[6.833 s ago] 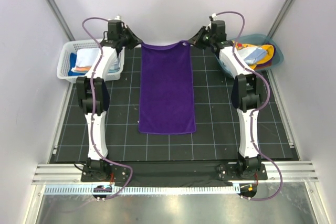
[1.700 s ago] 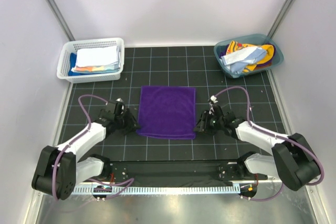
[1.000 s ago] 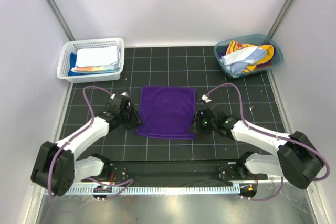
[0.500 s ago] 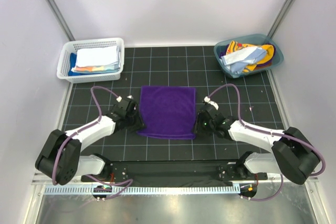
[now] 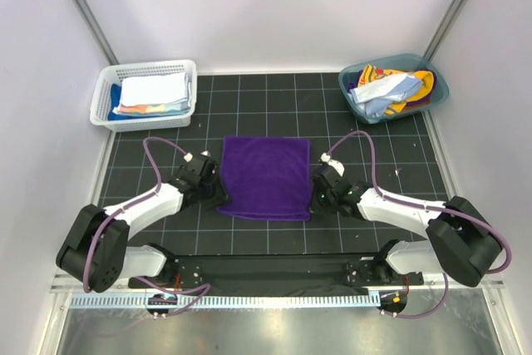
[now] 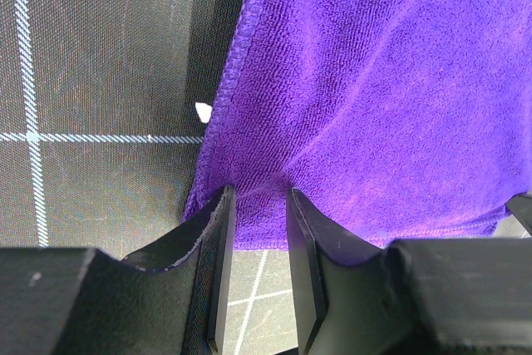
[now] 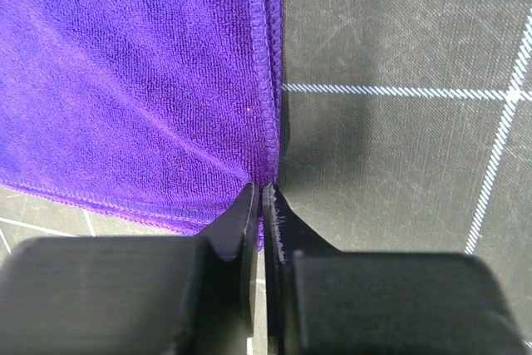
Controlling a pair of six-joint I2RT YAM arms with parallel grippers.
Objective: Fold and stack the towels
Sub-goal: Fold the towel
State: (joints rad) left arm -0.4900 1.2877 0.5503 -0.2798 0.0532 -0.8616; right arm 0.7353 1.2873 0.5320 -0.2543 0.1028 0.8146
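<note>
A deep purple towel lies folded flat in the middle of the black grid mat. My left gripper is at its near left corner. In the left wrist view the towel puckers between the jaws of this gripper, which stand narrowly apart. My right gripper is at the towel's right edge near the front corner. In the right wrist view this gripper is shut on the hem of the towel. More towels lie in the basket and in the tub.
A white mesh basket stands at the back left and a teal tub at the back right. Both forearms lie low over the mat on either side of the towel. Grey walls close in the sides.
The towel, long and spread before, now lies folded in half. Both grippers have moved down and forward from its back corners to its left and right edges near the front.
</note>
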